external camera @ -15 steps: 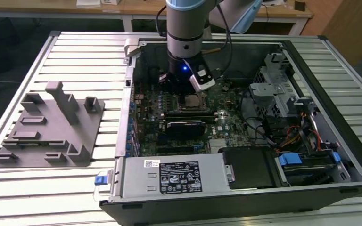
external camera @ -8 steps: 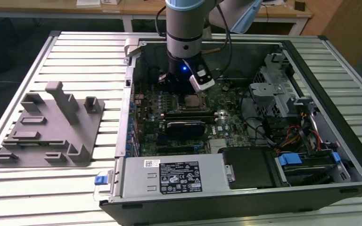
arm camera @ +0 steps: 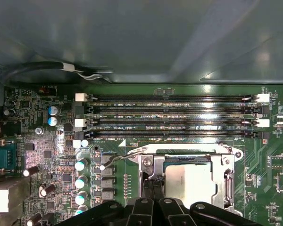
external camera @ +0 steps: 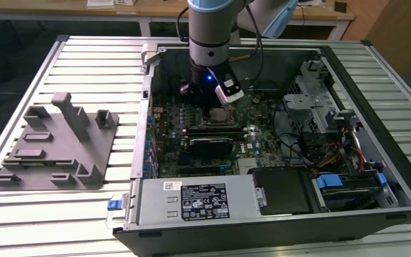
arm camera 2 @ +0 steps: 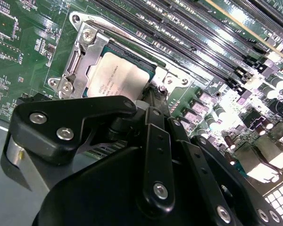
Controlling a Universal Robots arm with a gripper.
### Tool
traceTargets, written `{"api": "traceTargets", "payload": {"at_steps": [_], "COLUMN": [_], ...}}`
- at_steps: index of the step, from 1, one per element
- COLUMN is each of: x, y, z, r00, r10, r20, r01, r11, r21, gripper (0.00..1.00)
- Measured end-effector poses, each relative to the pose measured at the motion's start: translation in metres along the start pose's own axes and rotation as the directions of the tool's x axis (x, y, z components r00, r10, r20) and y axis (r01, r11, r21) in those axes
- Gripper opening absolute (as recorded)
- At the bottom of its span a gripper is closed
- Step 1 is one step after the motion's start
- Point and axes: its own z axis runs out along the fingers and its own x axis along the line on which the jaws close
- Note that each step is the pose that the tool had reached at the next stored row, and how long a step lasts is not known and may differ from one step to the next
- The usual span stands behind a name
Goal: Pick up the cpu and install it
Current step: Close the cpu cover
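Observation:
The cpu (arm camera 2: 118, 75), a flat square chip with a silvery-white top, lies flat in the metal-framed socket (arm camera 2: 85, 52) of the green motherboard. It shows in the first wrist view too, as the cpu (arm camera: 191, 181) inside the socket frame (arm camera: 148, 162). In the exterior view the arm reaches down into the open computer case, right over the cpu (external camera: 222, 113). My gripper (arm camera 2: 151, 96) is shut, its black fingertips pressed together at the chip's edge nearest the wrist. Nothing sits between them. The same gripper (arm camera: 152, 184) hides part of that edge.
Several memory slots (arm camera: 174, 117) run just beyond the socket, and a wire lever (arm camera: 118, 157) juts out beside it. The case holds a power supply (external camera: 195, 201) and a drive cage (external camera: 312, 101). A grey plastic fixture block (external camera: 55, 144) stands on the slatted table at the exterior view's left.

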Motion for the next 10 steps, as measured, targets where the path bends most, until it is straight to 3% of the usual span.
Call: {"api": "traceTargets", "payload": {"at_steps": [10], "x": [0.0000], "y": [0.0000], "z": [-0.0022], "r00": [1.0000], "r10": [0.000], "r20": [0.0001], "r01": [0.000], "r11": [1.0000], "r21": [0.0000], "gripper": [0.11]}}
